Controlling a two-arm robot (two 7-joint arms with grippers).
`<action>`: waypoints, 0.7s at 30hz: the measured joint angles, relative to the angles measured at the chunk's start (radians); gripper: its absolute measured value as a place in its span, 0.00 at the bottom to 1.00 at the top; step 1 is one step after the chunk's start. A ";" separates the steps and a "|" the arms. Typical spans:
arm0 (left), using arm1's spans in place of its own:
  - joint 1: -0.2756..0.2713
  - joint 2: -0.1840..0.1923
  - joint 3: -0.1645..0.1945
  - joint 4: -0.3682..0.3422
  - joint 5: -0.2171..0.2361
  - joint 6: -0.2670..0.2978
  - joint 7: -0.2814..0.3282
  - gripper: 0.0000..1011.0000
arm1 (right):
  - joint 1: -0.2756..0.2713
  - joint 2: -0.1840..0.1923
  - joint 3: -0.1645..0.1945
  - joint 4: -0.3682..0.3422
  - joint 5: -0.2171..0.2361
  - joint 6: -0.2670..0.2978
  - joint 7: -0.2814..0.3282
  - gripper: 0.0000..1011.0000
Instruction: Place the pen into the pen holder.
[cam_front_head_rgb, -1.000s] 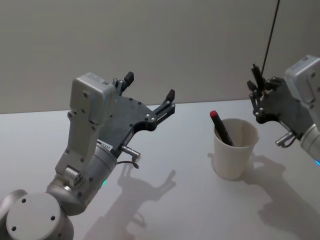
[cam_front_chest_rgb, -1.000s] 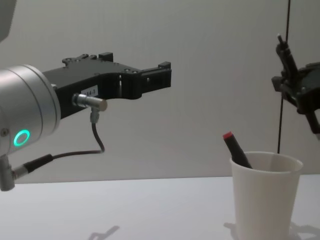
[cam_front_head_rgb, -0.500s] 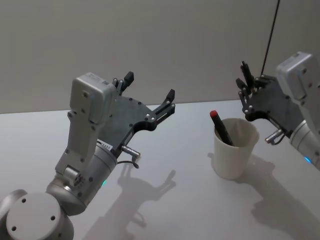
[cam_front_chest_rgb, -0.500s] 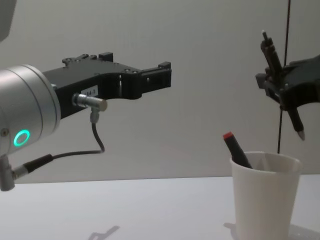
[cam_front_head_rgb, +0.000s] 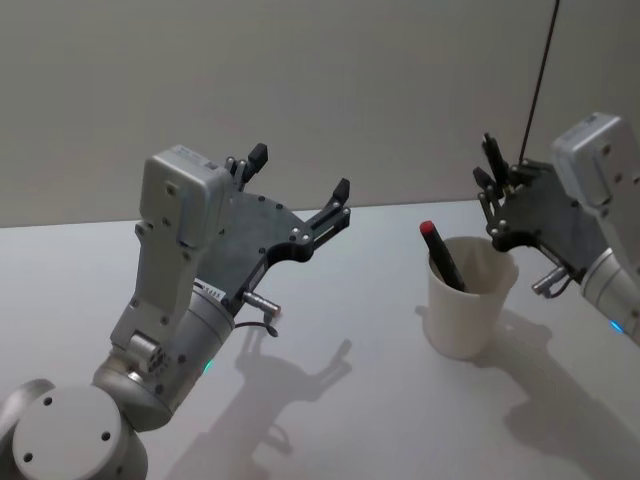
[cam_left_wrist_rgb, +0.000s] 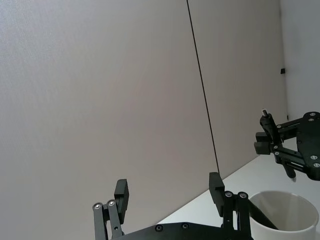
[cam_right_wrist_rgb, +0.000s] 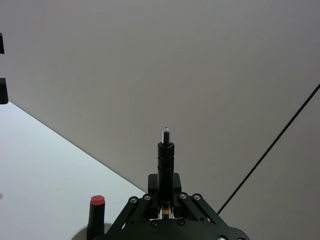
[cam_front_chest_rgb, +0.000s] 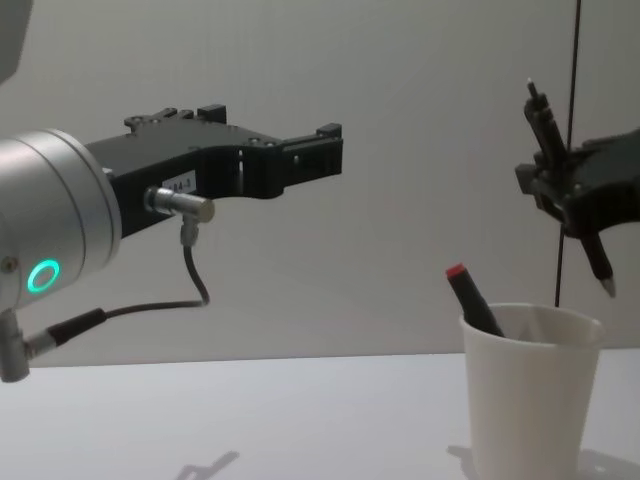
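The pen holder (cam_front_head_rgb: 468, 305) (cam_front_chest_rgb: 530, 400) is a white paper cup on the table at the right. A black pen with a red cap (cam_front_head_rgb: 440, 255) (cam_front_chest_rgb: 470, 295) leans inside it. My right gripper (cam_front_head_rgb: 493, 210) (cam_front_chest_rgb: 562, 195) is shut on a second black pen (cam_front_head_rgb: 490, 152) (cam_front_chest_rgb: 540, 120) (cam_right_wrist_rgb: 166, 160), held nearly upright. Its lower tip hangs just above the cup's far right rim. At the left my left gripper (cam_front_head_rgb: 300, 172) (cam_front_chest_rgb: 275, 128) (cam_left_wrist_rgb: 168, 186) hovers high over the table, open with nothing between its fingers.
A grey wall stands behind the pale tabletop (cam_front_head_rgb: 360, 400). A thin black cable (cam_front_head_rgb: 540, 70) (cam_front_chest_rgb: 572, 120) runs down the wall behind the right arm. The left arm's body (cam_front_head_rgb: 170, 300) takes up the near left.
The right gripper carried its pen leftward to above the cup, then sank slightly. The left arm, the cup and the red-capped pen have not moved.
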 joint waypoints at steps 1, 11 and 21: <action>0.000 0.000 0.000 0.000 0.000 0.000 0.000 0.99 | -0.001 0.001 0.001 0.000 0.002 0.000 0.000 0.13; 0.000 0.000 0.000 0.000 0.000 0.000 0.000 0.99 | -0.007 -0.004 0.019 -0.008 0.054 -0.023 -0.003 0.13; 0.000 0.000 0.000 0.000 0.000 0.000 0.000 0.99 | 0.003 -0.026 0.027 -0.018 0.078 -0.032 0.008 0.13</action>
